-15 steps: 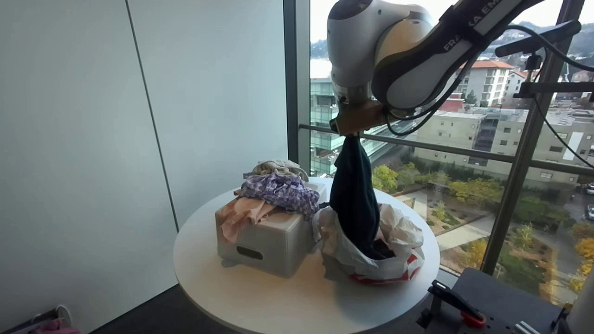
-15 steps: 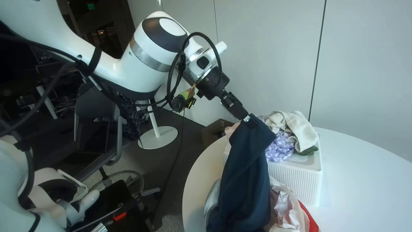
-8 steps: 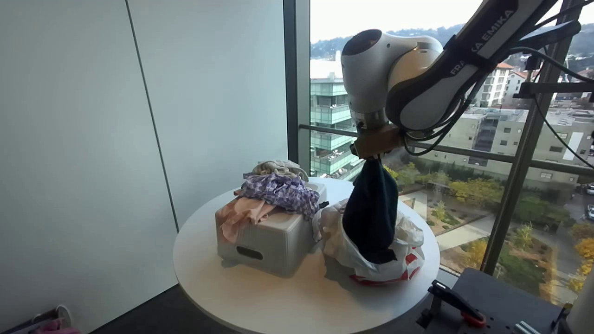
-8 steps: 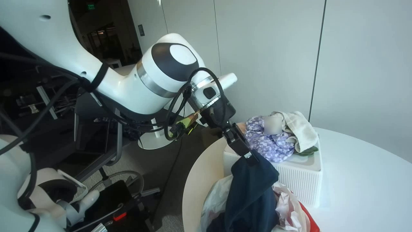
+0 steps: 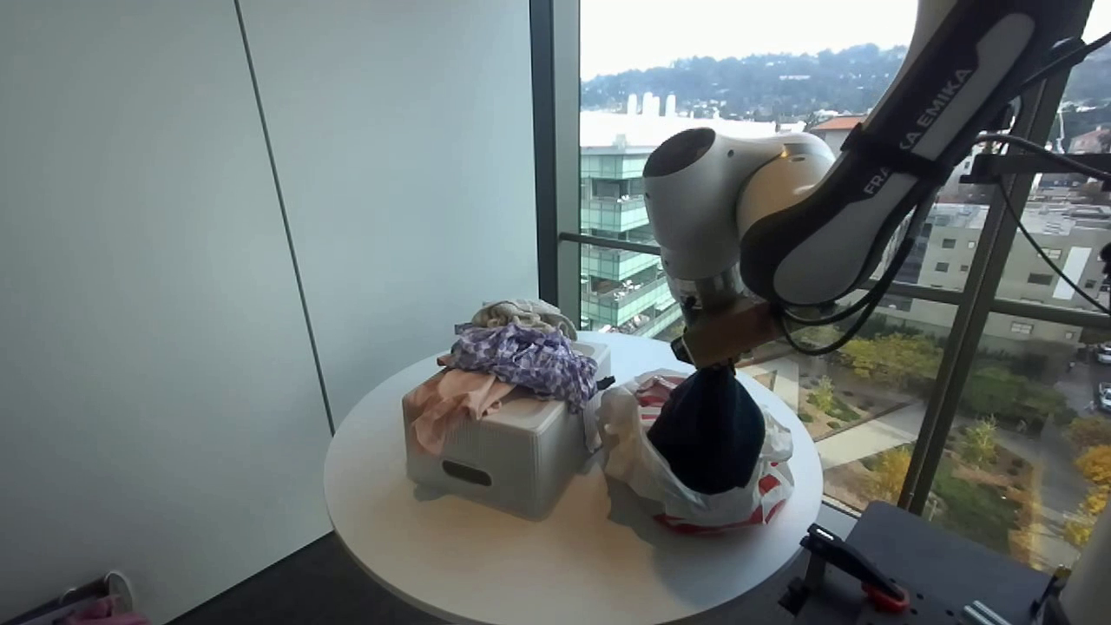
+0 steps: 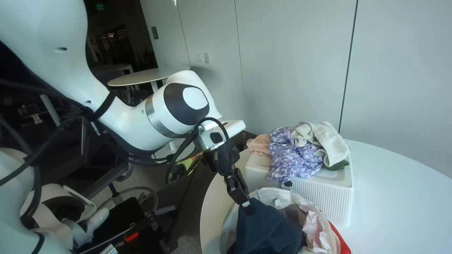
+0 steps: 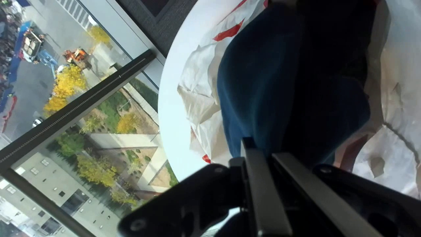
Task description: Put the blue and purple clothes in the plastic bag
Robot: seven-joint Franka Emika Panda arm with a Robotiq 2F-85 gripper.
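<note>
My gripper (image 5: 719, 368) is shut on the dark blue cloth (image 5: 710, 438) and points down over the bag. The cloth hangs from the fingertips; its lower part lies inside the open white and red plastic bag (image 5: 638, 460). In an exterior view the gripper (image 6: 248, 206) is at about the height of the bag's rim (image 6: 272, 192). In the wrist view the blue cloth (image 7: 256, 89) runs from between the fingers (image 7: 260, 153) into the bag (image 7: 200, 85). The purple patterned cloth (image 5: 525, 360) lies on the white box and also shows in an exterior view (image 6: 293, 158).
The white box (image 5: 495, 495) stands right beside the bag. A pink cloth (image 5: 460, 399) and a cream cloth (image 6: 332, 144) lie on it with the purple cloth. Box and bag stand on a round white table (image 5: 486, 564). A window (image 5: 625, 208) is behind the table.
My gripper has moved down toward the bag with the blue cloth held. The cloth has sunk and bunched into the bag. The purple cloth and the box have not moved.
</note>
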